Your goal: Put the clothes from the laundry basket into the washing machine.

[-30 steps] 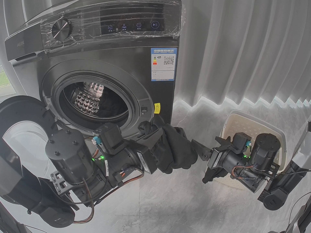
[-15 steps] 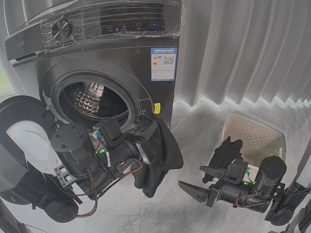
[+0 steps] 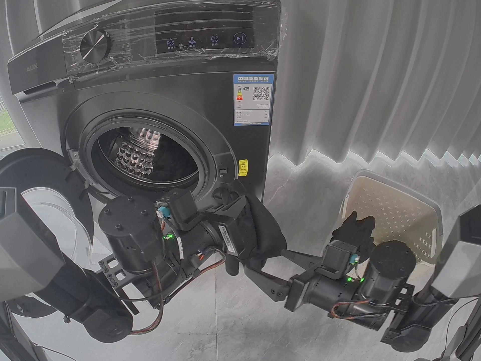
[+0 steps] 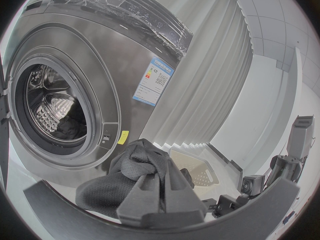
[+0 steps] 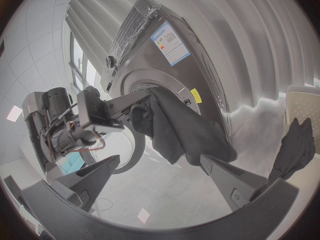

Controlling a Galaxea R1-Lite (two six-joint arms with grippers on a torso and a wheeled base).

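1. Fingers (image 4: pixel 144 194) of the left gripper (image 4: pixel 163 175) are pressed together on a dark garment (image 4: pixel 110 190), pinching a bunched fold of it. The rest of the cloth hangs loose below the grip.
2. Seen from the head camera, the left gripper (image 3: pixel 239 207) sits just in front of the washing machine (image 3: pixel 165 86), near the lower right edge of its round opening. The dark garment (image 3: pixel 268 229) droops to the right of the gripper and down toward the floor (image 3: pixel 300 191).
3. On the right gripper (image 3: pixel 265 260), the fingers (image 5: pixel 230 180) are spread wide and hold nothing. It is low over the floor between the machine and the laundry basket (image 3: pixel 437 211), pointing left toward the hanging garment. One fingertip lies right at the hem of the cloth, but whether it touches cannot be told.
4. On the washing machine, the door (image 3: pixel 40 196) is swung open to the left. Inside the drum (image 4: pixel 50 94), dark clothes (image 4: pixel 68 129) lie at the bottom.
5. Over at the right, the pale laundry basket stands on the floor close to the white curtain (image 3: pixel 376 66). A second dark garment (image 3: pixel 355 229) is draped over its near left rim, partly hanging outside, just behind the right arm.
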